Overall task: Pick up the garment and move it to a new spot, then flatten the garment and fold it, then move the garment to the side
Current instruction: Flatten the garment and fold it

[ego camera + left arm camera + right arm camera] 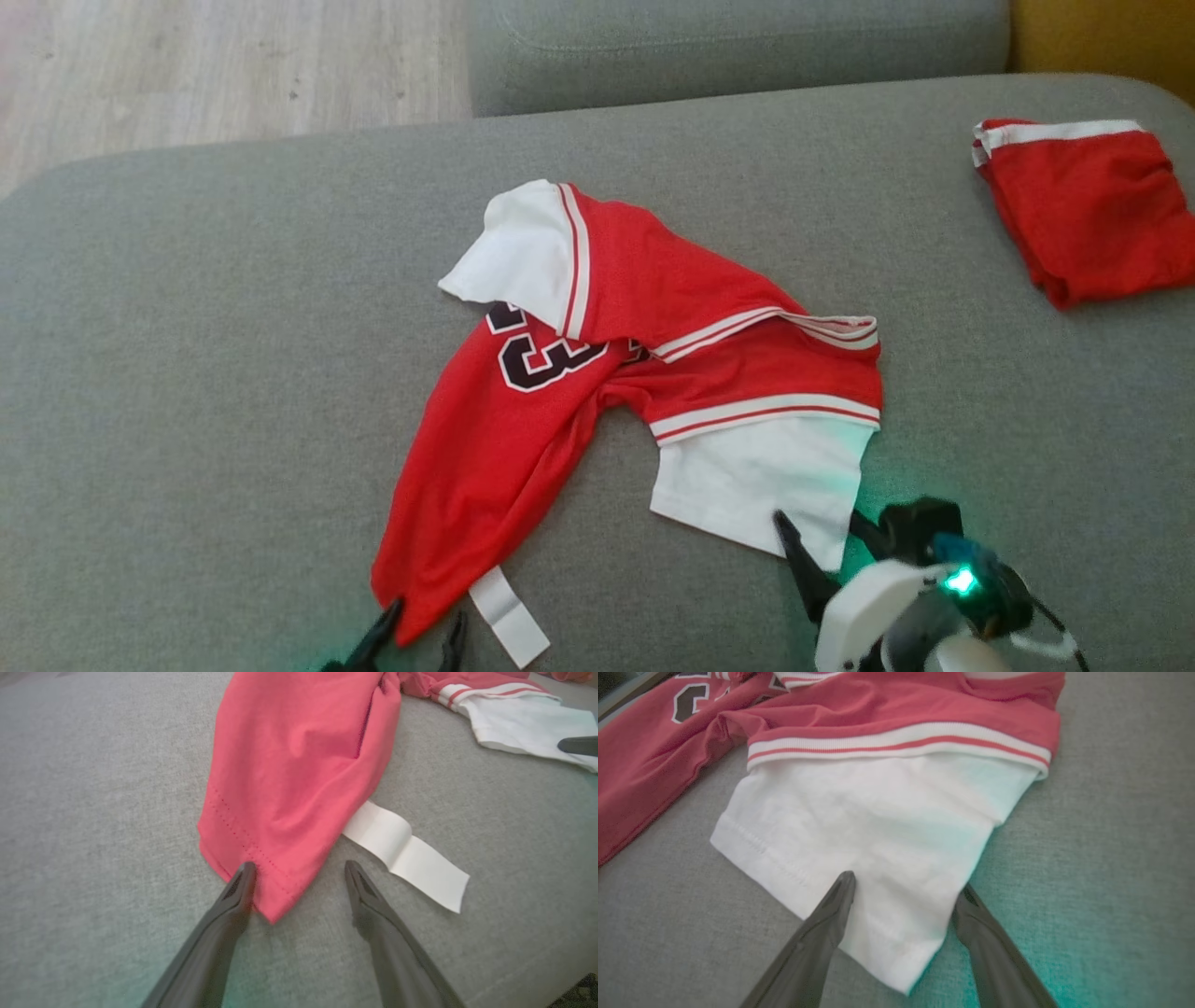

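Observation:
The garment (597, 355) is a red jersey with white sleeves and a dark number, lying crumpled in the middle of the grey cushion (187, 373). My left gripper (417, 630) is open at the jersey's near red hem corner (266, 896), which lies between the two fingers. A white paper tag (411, 854) sticks out beside that corner. My right gripper (822, 532) is open over the near corner of the white sleeve (878, 858), one finger over the cloth and the other at its edge.
A second red garment (1088, 210), folded, lies at the cushion's far right. Behind the cushion is a grey sofa back (738, 47), with pale wood floor (215, 65) at the far left. Bare cushion spreads to the left of the jersey.

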Robot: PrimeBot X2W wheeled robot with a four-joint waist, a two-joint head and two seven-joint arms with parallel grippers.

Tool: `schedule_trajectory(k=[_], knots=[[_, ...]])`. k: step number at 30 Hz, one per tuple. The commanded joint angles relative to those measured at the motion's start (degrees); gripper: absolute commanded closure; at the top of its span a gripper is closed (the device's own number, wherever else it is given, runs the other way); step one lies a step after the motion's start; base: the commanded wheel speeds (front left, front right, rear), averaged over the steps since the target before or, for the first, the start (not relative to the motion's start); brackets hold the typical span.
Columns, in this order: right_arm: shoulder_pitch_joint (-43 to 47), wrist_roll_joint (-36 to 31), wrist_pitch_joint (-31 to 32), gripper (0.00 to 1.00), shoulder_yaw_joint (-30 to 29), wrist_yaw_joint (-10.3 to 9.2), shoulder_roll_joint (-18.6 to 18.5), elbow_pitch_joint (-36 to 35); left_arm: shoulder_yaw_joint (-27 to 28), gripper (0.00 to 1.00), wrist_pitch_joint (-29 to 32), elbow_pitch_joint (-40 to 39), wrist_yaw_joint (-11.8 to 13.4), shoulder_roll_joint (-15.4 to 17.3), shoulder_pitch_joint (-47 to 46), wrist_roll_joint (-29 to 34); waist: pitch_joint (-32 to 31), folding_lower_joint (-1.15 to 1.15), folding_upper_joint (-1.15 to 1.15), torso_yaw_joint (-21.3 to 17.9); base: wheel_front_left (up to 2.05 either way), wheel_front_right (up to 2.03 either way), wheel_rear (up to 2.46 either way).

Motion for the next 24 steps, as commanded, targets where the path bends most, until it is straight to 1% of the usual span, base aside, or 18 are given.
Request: schedule_trajectory(k=[1, 4, 5, 6, 7, 8, 12, 14, 16, 18, 20, 22, 24], knots=[[-2.6, 1.0, 0.7, 0.0, 1.9, -0.04, -0.3, -0.4, 1.9, 0.0, -0.2, 0.0, 0.6, 0.8, -2.7, 0.2, 0.6, 0.0, 0.0, -0.3, 0.0, 0.0, 0.0], [-4.1, 2.4, 3.0, 0.0, 2.8, -0.04, -0.3, 1.3, 2.0, 0.0, -0.2, 0.8, 0.7, 0.7, -3.9, 0.0, 1.4, 0.0, 0.0, -0.5, 0.0, 0.0, 0.0], [-4.6, 3.3, 3.8, 0.0, 3.4, -0.04, -0.3, 1.9, 2.1, 0.06, -0.2, 1.3, 0.6, 0.7, -4.2, -0.2, 1.5, 0.0, 0.0, -0.4, 0.0, 0.0, 0.0], [-5.0, 4.4, 4.2, 0.1, 3.7, -0.04, -0.3, 2.4, 2.1, 0.59, -0.2, 1.7, 0.6, 0.7, -4.6, -0.4, 1.7, 0.0, 0.0, -0.4, 0.0, 0.0, 0.0], [-5.5, 5.3, 4.4, 0.78, 3.8, -0.04, -0.3, 2.7, 2.1, 1.0, -0.2, 2.1, 0.5, 0.7, -5.1, -0.6, 1.8, 0.0, 0.0, -0.3, 0.0, 0.0, 0.0], [-6.0, 6.4, 4.2, 1.0, 3.8, -0.04, -0.3, 2.8, 2.1, 1.0, -0.2, 2.5, 0.5, 0.7, -5.4, -0.9, 1.9, 0.0, 0.0, -0.2, 0.0, 0.0, 0.0], [-7.2, 12.7, 2.7, 1.0, 4.0, -0.04, -0.3, 1.1, 2.8, 1.0, -0.2, 1.8, 0.1, 1.1, -6.2, -2.9, 1.2, 0.0, 0.0, -0.1, 0.0, 0.0, 0.0], [-7.2, 17.0, 1.9, 1.0, 3.2, -0.04, -0.3, -2.3, 4.2, 1.0, -0.2, -1.2, 0.0, 1.3, -5.8, -5.0, 0.6, 0.0, 0.0, -0.2, 0.0, 0.0, 0.0], [-6.7, 21.0, 2.2, 1.0, 1.7, -0.04, -0.3, -7.9, 5.2, 1.0, -0.2, -5.5, -0.2, 1.7, -4.6, -7.8, -0.2, 0.0, 0.0, -0.5, 0.0, 0.0, 0.0], [-5.5, 25.4, 4.5, 1.0, -0.2, -0.04, -0.3, -15.9, 5.1, 1.0, 1.2, -12.0, -0.4, 3.1, -3.1, -11.2, -1.0, 0.0, 0.0, -0.8, 0.0, 0.0, 0.0], [-3.9, 29.5, 8.4, 1.0, -3.1, -0.04, -0.3, -25.9, 4.2, 1.0, 4.8, -21.6, -0.5, 5.3, -1.3, -16.1, -1.8, 0.0, 0.0, -1.1, 0.0, 0.0, 0.0], [-2.9, 33.6, 13.3, 1.0, -6.9, -0.04, -0.3, -36.3, 3.0, 1.0, 9.3, -34.1, -0.5, 8.0, 1.0, -24.4, -2.2, 0.0, 0.0, -1.9, 0.0, 0.0, 0.0], [-3.2, 38.0, 18.3, 1.0, -11.2, -0.04, -0.3, -45.0, 3.5, 1.0, 14.5, -46.8, -0.5, 12.4, 2.9, -31.8, -2.3, 0.0, 0.0, -2.7, 0.0, 0.0, 0.0]])
